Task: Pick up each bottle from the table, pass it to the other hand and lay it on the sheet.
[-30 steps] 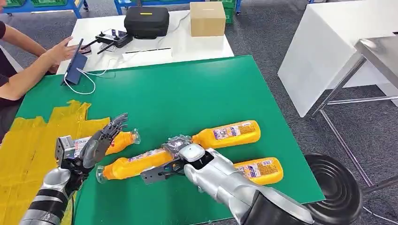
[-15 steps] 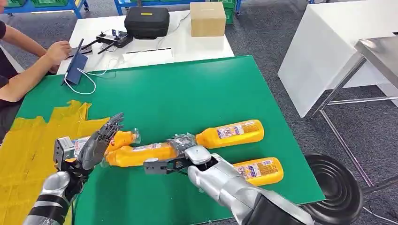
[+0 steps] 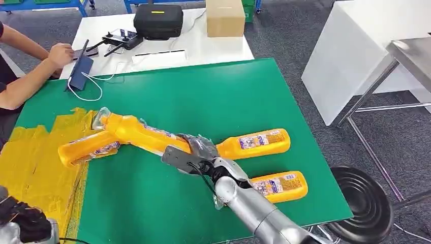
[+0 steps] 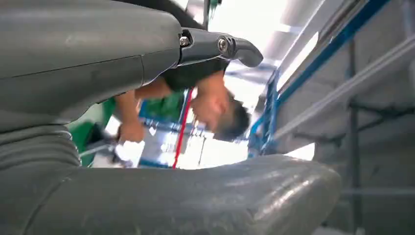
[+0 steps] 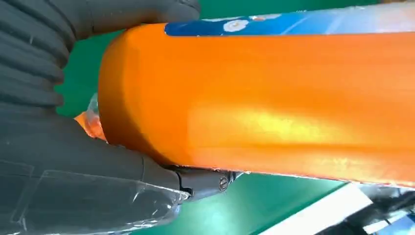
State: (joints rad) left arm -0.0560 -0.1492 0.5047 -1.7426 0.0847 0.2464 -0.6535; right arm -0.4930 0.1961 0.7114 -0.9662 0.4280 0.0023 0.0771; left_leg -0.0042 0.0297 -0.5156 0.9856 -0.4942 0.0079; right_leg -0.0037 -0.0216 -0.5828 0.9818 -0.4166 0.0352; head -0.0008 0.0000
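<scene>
- The right hand (image 3: 195, 152) gripped the base end of an orange bottle (image 3: 145, 133), its fingers wrapped round the body; the right wrist view showed the thumb (image 5: 98, 161) pressed against the orange side.
- The held bottle was raised off the green tabletop (image 3: 203, 96), tilted, with its capped neck pointing toward the yellow sheet (image 3: 35, 162) on the robot's left.
- A second bottle (image 3: 89, 147) lay on the sheet at its edge, its neck end passing under the held bottle's neck.
- A third bottle (image 3: 256, 143) lay on the green tabletop just beyond the right hand, and a fourth (image 3: 279, 185) lay nearer the robot, beside the right forearm.
- The left hand (image 4: 147, 122) appeared close up in the left wrist view, thumb and a dark finger apart with nothing between them.
- A person's arm (image 3: 30, 71) rested at the far left corner, near a tablet (image 3: 81, 71) and a white cable (image 3: 99, 86).
</scene>
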